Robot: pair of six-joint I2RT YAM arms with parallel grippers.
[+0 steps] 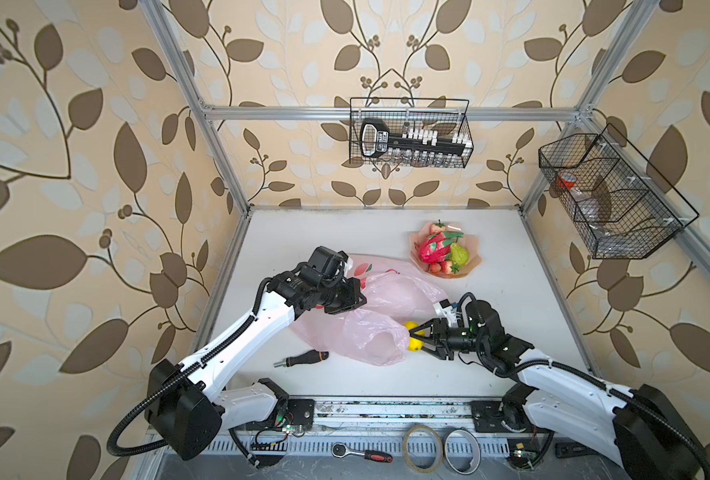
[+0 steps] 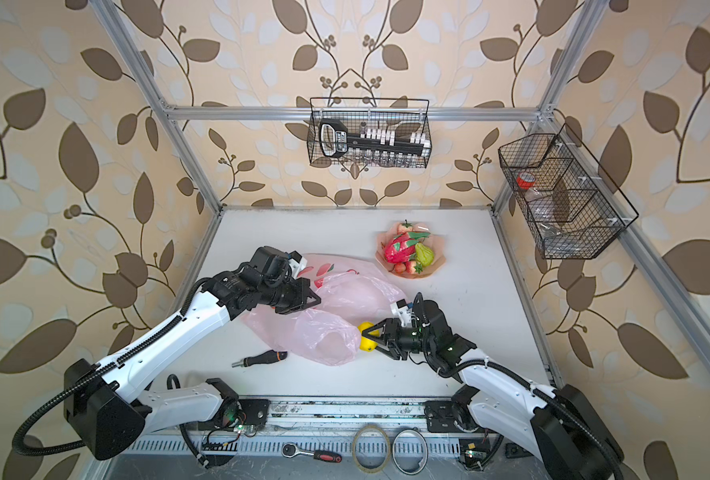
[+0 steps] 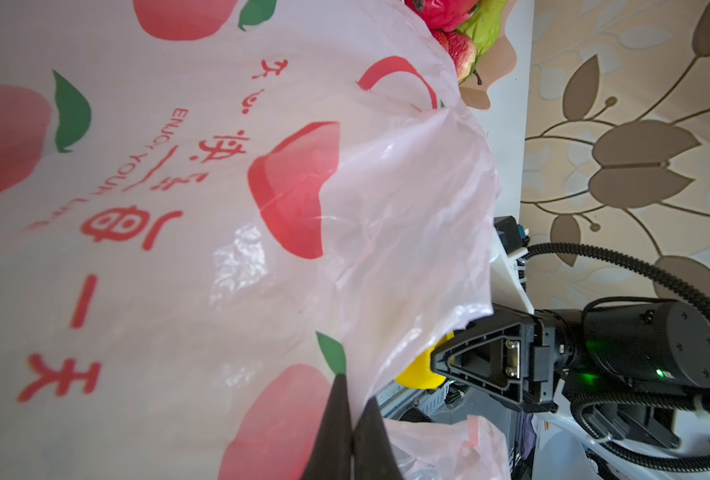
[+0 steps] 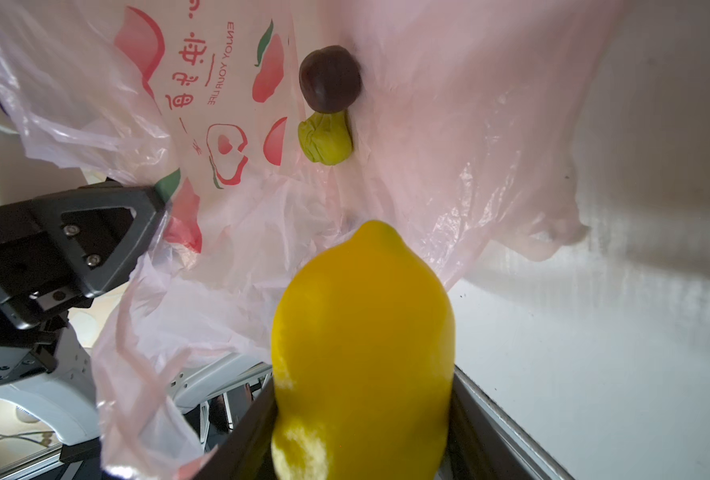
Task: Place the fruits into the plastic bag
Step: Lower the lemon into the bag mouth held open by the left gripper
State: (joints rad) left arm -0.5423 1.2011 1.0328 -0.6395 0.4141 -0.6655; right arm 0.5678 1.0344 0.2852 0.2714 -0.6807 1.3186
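Feeding the lemon [image 4: 361,332] into the plastic bag [image 1: 382,307] lying mid-table: clasped in the right gripper [image 1: 414,335] at the bag's right-hand mouth. Pinching bag film tight with the left gripper [image 3: 353,395]. Next, likely: pushing deeper toward the plum [image 4: 330,79], then letting go.

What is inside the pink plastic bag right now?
A dark purple plum and a small green fruit lie inside the plastic bag. The lemon is only at its mouth, held by the right end effector. Folds hide the rest.
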